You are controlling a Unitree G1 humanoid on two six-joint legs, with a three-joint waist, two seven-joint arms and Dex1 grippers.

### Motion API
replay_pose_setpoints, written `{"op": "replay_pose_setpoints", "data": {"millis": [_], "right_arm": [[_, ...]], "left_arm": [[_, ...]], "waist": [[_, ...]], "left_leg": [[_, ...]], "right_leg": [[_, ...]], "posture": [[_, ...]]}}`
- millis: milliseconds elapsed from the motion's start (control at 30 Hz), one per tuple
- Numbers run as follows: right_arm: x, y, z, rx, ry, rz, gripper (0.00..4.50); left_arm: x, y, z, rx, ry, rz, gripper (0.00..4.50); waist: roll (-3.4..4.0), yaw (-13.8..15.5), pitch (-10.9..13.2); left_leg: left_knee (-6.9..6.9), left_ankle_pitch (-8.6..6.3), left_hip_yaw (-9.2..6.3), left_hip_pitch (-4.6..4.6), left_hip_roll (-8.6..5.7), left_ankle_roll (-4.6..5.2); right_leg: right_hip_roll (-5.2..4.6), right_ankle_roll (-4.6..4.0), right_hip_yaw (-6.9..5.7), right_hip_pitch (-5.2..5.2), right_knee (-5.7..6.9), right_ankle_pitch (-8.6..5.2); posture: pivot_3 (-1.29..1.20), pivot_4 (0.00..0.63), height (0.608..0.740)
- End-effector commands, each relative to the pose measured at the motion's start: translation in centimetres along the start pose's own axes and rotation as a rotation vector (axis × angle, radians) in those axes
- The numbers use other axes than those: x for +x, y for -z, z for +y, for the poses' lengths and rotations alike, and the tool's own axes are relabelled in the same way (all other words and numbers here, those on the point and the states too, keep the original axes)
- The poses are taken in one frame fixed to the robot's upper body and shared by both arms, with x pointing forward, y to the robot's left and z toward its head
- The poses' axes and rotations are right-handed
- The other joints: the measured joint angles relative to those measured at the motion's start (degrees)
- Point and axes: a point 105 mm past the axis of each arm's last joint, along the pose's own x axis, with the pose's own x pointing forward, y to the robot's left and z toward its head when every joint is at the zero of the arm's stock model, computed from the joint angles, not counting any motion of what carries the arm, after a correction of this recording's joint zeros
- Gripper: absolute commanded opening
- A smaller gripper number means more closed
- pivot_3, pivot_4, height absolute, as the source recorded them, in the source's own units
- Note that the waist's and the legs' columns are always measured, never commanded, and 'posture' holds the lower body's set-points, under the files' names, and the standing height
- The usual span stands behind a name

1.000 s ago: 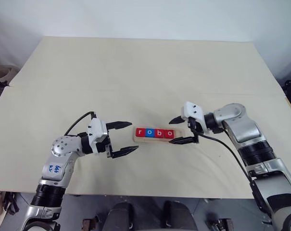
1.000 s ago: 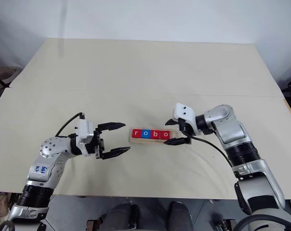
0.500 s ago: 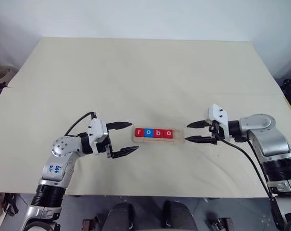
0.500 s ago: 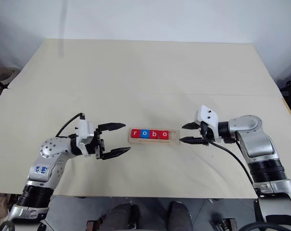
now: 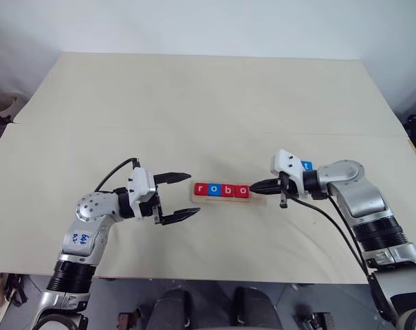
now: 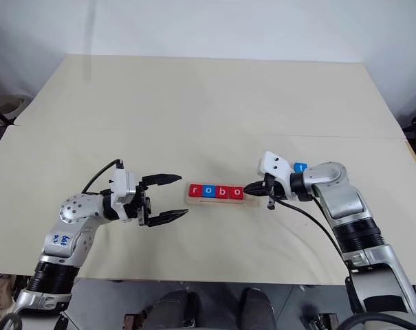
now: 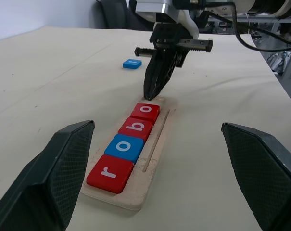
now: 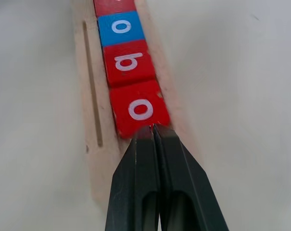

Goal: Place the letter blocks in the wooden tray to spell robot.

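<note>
The wooden tray [image 5: 221,200] lies at the table's middle, holding four letter blocks in a row: red r [image 5: 200,188], blue o [image 5: 214,189], red b [image 5: 227,190], red o [image 5: 241,190]. My right gripper [image 5: 254,186] is shut with nothing in it. Its tips rest over the tray's bare right end, against the last red o [image 8: 140,109]. A blue letter block [image 5: 305,166] lies on the table behind my right wrist, apart from the tray. Left of the tray, my left gripper [image 5: 192,194] hovers open and points at the tray's left end.
The pale table [image 5: 208,103] stretches wide behind the tray. A seam [image 5: 91,128] crosses it from side to side. The table's near edge [image 5: 208,278] runs just below both arms.
My right gripper drew away to the right while closing, then came back left, shut, to the tray's right end beside the last o. The left arm stayed still.
</note>
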Motion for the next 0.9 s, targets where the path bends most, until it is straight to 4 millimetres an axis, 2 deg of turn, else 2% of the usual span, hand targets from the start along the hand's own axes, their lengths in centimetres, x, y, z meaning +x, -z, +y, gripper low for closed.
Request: {"op": "replay_pose_setpoints", "data": {"millis": [33, 333, 500, 633, 833, 900], "right_arm": [[0.2, -0.5, -0.1, -0.028, -0.005, 0.0, 0.07], [0.4, -0.8, -0.1, -0.035, -0.013, -0.004, 0.07], [-2.4, -1.3, -0.1, -0.038, 0.017, -0.034, 0.07], [-6.0, -0.5, 0.1, 0.041, 0.124, -0.071, 0.07], [-10.1, 2.5, 1.4, 0.104, 0.347, -0.103, 1.96], [-12.2, 4.0, 1.7, 0.14, 0.533, -0.172, 2.68]], "left_arm": [[-0.3, -0.7, 0.0, 0.036, -0.013, -0.01, 4.5], [-0.5, -0.5, 0.1, 0.037, -0.028, -0.008, 4.5], [-0.4, -0.5, 0.1, 0.036, -0.028, -0.009, 4.5], [-0.4, -0.3, 0.1, 0.032, -0.025, -0.01, 4.5], [-0.4, 0.0, 0.2, 0.024, -0.016, -0.013, 4.5], [-0.3, 0.2, 0.3, 0.017, -0.007, -0.014, 4.5]], "waist": [[0.0, 0.0, 0.0], [0.0, 0.0, 0.0], [0.0, 0.2, 0.0], [0.0, 0.4, 0.0], [0.0, 1.0, 0.0], [-0.02, 1.1, 0.0]], "left_leg": [[0.0, 0.0, 0.0, 0.0, 0.0, 0.0], [0.0, 0.0, 0.0, 0.0, 0.01, 0.0], [0.0, 0.0, -0.01, -0.01, 0.0, 0.0], [0.0, 0.0, -0.02, -0.01, 0.0, 0.0], [-0.02, 0.0, 0.01, 0.0, -0.01, 0.0], [-0.02, 0.0, 0.03, 0.01, -0.02, 0.0]], "right_leg": [[0.0, 0.0, 0.0, 0.0, 0.0, 0.0], [0.0, 0.0, 0.0, 0.0, 0.0, 0.0], [0.0, 0.0, 0.0, 0.0, -0.01, 0.0], [0.0, 0.0, -0.01, 0.01, -0.03, 0.0], [0.0, 0.0, 0.0, 0.03, -0.05, 0.0], [0.0, 0.0, 0.02, 0.02, -0.04, 0.0]], "posture": [[0.0, 0.15, 0.74], [0.0, 0.15, 0.74], [0.0, 0.15, 0.74], [0.0, 0.15, 0.74], [0.0, 0.15, 0.74], [0.0, 0.15, 0.74]]}}
